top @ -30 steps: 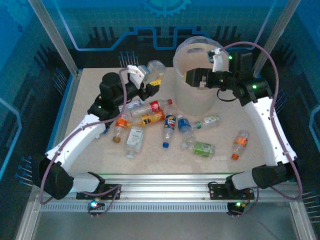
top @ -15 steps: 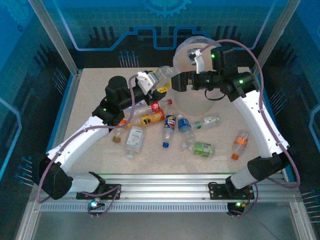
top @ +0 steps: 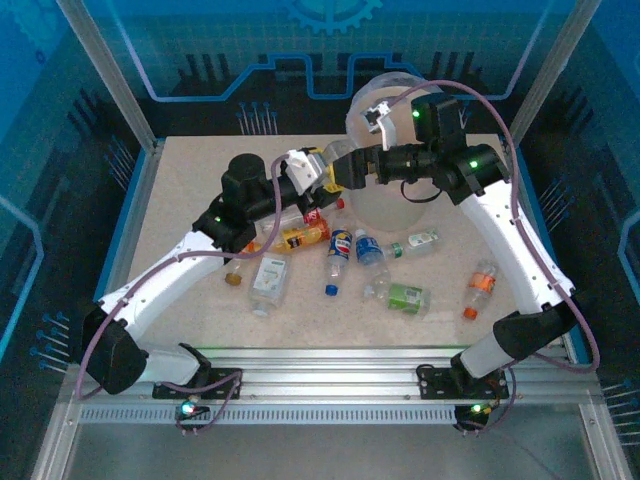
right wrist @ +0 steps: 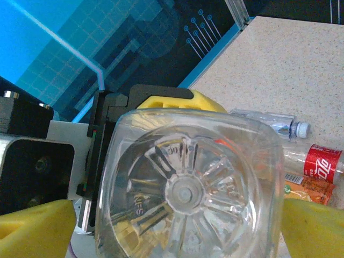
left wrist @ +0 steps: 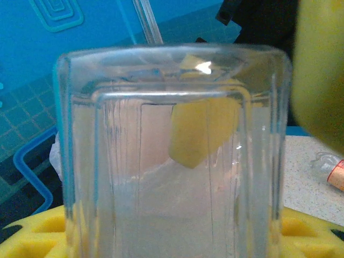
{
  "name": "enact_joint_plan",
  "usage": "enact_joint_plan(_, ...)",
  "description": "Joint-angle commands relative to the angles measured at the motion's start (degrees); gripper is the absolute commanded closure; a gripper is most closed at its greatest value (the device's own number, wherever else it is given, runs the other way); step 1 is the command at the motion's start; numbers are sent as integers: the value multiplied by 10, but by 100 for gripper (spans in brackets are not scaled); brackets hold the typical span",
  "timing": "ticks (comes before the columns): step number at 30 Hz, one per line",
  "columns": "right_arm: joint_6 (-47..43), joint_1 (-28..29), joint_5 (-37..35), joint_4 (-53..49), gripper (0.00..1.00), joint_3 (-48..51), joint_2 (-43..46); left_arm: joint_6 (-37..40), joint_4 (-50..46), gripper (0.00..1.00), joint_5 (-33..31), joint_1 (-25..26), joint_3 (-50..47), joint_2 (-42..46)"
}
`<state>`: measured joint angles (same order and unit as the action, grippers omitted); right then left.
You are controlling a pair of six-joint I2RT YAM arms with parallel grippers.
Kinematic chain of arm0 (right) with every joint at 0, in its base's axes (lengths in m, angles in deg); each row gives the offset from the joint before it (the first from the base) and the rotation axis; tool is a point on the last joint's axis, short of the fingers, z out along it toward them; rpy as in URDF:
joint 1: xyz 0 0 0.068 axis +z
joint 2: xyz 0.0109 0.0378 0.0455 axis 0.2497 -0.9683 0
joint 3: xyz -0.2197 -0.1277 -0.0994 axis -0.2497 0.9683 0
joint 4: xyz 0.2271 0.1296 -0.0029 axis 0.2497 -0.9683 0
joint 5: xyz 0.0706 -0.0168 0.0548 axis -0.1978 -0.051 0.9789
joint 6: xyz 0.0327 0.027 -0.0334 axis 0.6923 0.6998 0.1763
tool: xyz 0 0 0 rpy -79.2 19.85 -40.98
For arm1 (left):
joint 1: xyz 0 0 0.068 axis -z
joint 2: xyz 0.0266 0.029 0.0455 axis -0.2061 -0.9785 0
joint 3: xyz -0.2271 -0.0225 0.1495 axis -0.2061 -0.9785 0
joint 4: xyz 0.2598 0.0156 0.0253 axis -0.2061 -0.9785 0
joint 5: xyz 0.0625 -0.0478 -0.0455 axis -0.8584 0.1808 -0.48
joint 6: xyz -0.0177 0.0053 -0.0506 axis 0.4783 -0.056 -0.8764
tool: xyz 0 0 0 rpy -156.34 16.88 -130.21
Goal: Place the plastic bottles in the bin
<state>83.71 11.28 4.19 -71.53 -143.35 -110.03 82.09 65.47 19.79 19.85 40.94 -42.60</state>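
A clear square plastic bottle hangs in the air just left of the bin, an off-white bucket at the back of the table. My left gripper is shut on this bottle, its yellow fingers at the sides. My right gripper is open, its yellow fingertips standing either side of the bottle's ribbed base with gaps. Several more plastic bottles lie on the table, among them a red-labelled one and a green-labelled one.
Loose bottles spread across the table's middle, from an orange-labelled one at the left to another orange one at the right. A clear bottle with a blue cap lies under the raised arms. The frame posts stand at the back corners.
My left arm has carried the clear bottle to the right, towards the bin. My right gripper has swung left from the bin's mouth and now brackets the bottle's base.
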Motion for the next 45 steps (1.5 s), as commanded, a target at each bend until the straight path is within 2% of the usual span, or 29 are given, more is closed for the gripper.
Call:
enact_joint_plan(1, 14, 6, -9, 13, 5, -22, -18, 24, 8, 54, 29, 11, 6, 3)
enact_joint_plan(7, 16, 6, -20, -3, 14, -33, -46, 23, 25, 54, 30, 13, -5, 14)
enact_joint_plan(11, 19, 6, -20, -6, 30, -36, -53, 18, 33, 53, 18, 13, -6, 14)
enact_joint_plan(13, 20, 6, -20, -5, 37, -37, -52, 16, 34, 47, 4, 13, -4, 13)
enact_joint_plan(14, 23, 4, -22, -3, 41, -37, -50, 14, 33, 44, -2, 13, -3, 12)
enact_joint_plan(15, 26, 2, -25, 0, 44, -36, -47, 12, 33, 36, -10, 13, -3, 13)
enact_joint_plan(16, 28, -1, -27, 2, 48, -34, -45, 8, 32, 26, -15, 12, -3, 13)
enact_joint_plan(17, 31, -5, -30, 4, 51, -34, -42, 4, 33, 11, -21, 13, -3, 15)
enact_joint_plan(18, 35, -10, -32, 7, 54, -34, -39, 0, 34, 1, -27, 12, -5, 17)
enact_joint_plan(21, 44, -31, -36, 15, 59, -30, -30, -12, 42, 1, -36, 13, -13, 32)
enact_joint_plan(25, 45, -68, -36, 22, 60, -41, -19, -29, 55, 1, -46, 13, -36, 65)
enact_joint_plan(35, 51, -168, -53, 32, 62, -137, -27, -95, 81, 1, -161, 13, -114, 161)
enact_joint_plan(41, 34, -177, -174, 42, 61, -164, -42, -135, 63, 1, -249, 13, -149, 202)
enact_joint_plan(45, 22, -176, -218, 48, 61, -176, -66, -167, 17, 1, -310, 12, -146, 209)
